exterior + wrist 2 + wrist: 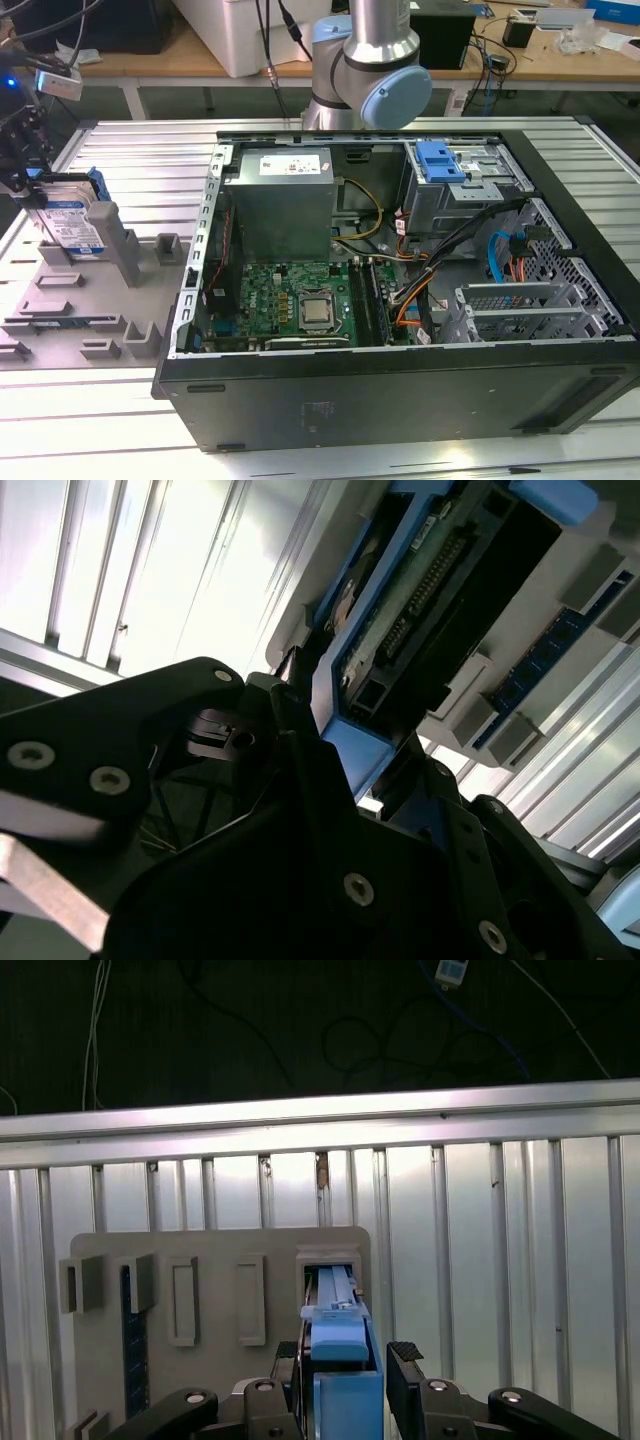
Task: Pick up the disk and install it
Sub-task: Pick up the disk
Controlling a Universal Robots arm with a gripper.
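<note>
Pick-up step: tool (347, 1358) astride disk (340, 1310), on edge in grey holder (220, 1250); cannot tell if clamped. Leaving slot calls for straight, untilted pull.

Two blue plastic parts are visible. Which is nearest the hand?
The blue carrier on the disk, upright in the grey holder at the exterior view's left, beside the hand. The other blue piece sits inside the computer case.
</note>
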